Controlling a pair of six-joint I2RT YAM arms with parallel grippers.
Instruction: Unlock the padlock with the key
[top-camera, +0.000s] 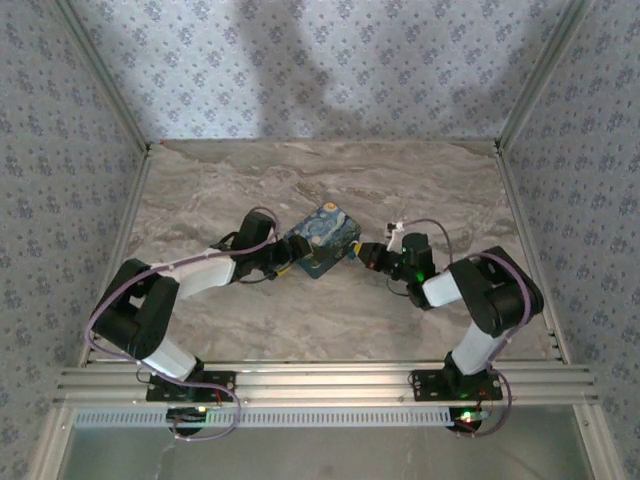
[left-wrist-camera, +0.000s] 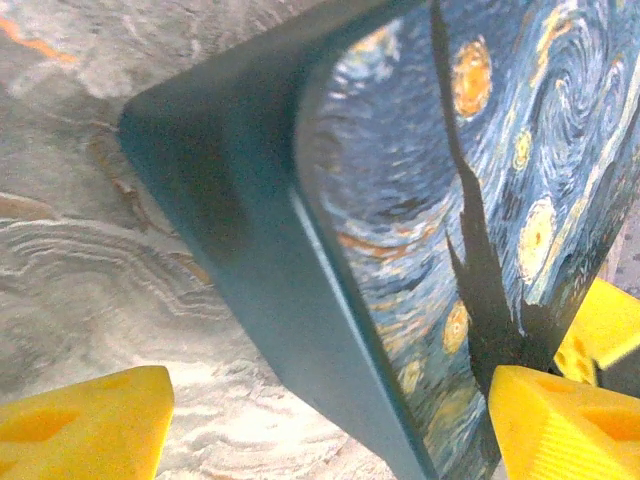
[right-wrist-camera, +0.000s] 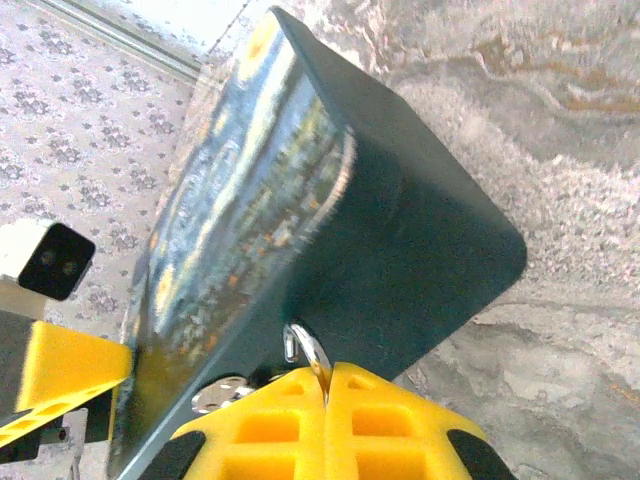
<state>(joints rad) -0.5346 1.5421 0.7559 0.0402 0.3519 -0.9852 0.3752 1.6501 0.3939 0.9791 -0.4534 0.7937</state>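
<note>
Top external: painted box (top-camera: 322, 240) sits near the middle of the worktop (top-camera: 250, 320), well clear of all four edges, with the painted lid facing up. Left gripper (top-camera: 283, 256) is at the box's left end and right gripper (top-camera: 362, 252) at its right end, both tight up to it.

Left wrist: the left gripper is wide open. One yellow fingertip (left-wrist-camera: 85, 425) is off the box over bare marble. The other one (left-wrist-camera: 560, 425) is right by the painted face, so the box's long dark edge runs between the two. Cannot tell whether that second finger touches the box; no grip on it.

Right wrist: the right gripper's yellow fingers (right-wrist-camera: 400, 425) are pressed together with only a thin seam between them. A small metal loop (right-wrist-camera: 303, 345) sticks out of the seam and lies against the box's dark side wall, near the corner under the lid. A flat silver disc (right-wrist-camera: 220, 395) lies just beside it, at the lid's edge. Cannot tell whether the loop belongs to the padlock or the key, since the fingertips hide the rest. The left gripper's yellow finger (right-wrist-camera: 70, 370) shows on the painted side.
</note>
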